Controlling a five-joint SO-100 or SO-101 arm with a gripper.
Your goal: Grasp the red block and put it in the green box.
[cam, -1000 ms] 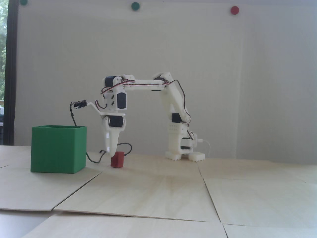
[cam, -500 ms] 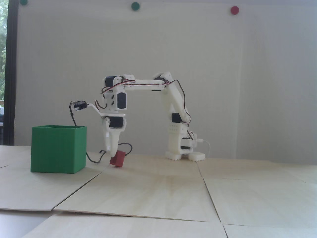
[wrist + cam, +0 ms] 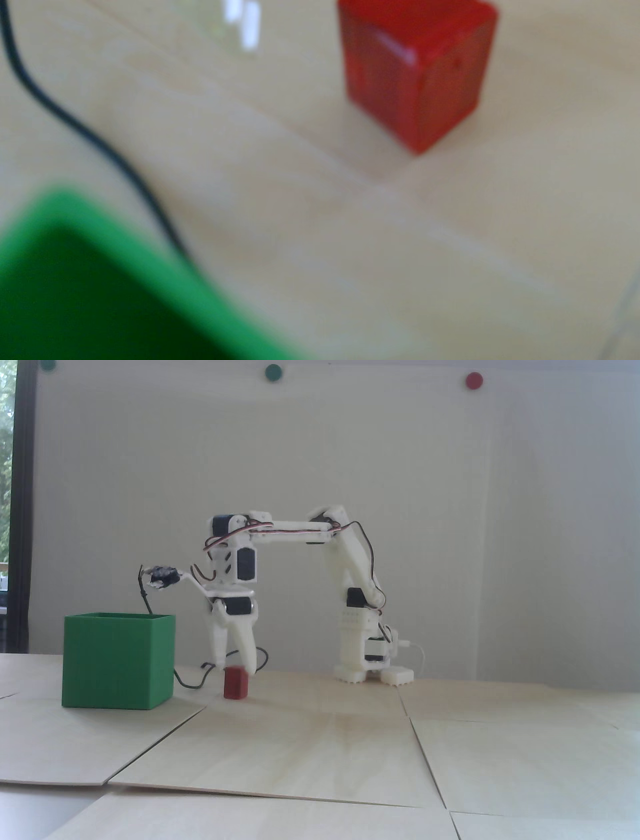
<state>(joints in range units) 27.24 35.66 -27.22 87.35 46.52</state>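
The red block [image 3: 236, 682] stands on the pale wooden table just right of the green box [image 3: 117, 660]. My gripper [image 3: 235, 665] points straight down right at the block's top, its two white fingers spread apart, one on each side; the tips are about level with the block's top. It is open and holds nothing. In the wrist view the red block [image 3: 415, 69] is at the top right and a blurred corner of the green box [image 3: 86, 277] fills the bottom left. The fingers do not show in that view.
A black cable [image 3: 192, 682] lies on the table between box and block; it also shows in the wrist view [image 3: 86, 138]. The arm's white base [image 3: 372, 660] stands to the right. The table is made of wooden panels with seams [image 3: 425, 750].
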